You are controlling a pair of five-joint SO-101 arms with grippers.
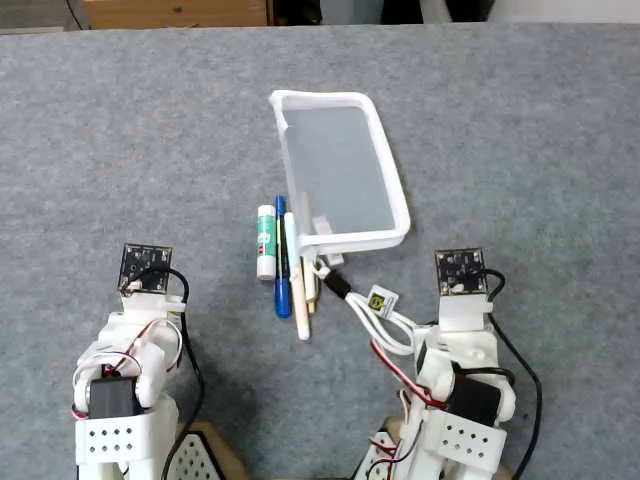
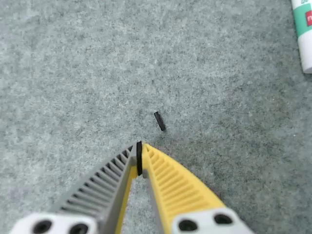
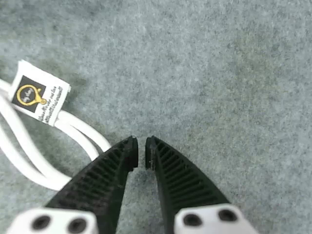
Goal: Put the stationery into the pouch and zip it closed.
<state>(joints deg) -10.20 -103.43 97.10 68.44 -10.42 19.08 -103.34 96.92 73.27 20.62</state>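
**Both jaws shut or nearly so, nothing held; stationery lies outside the pouch**

Left jaws: tips meet, nothing between them, poised over grey felt worktop. A small black fragment lies just beyond the tips.

Right jaws: all but closed with a thin slit between the tips, holding nothing. A looped white cable with a tag lies just beside them.

In the high view the pouch lies flat at upper centre. Against its lower-left corner, side by side, lie a glue stick, a blue pen, a white pen and a wooden pencil.

Grey felt runs unbroken to the left and right frame edges. Wooden furniture borders the top edge.
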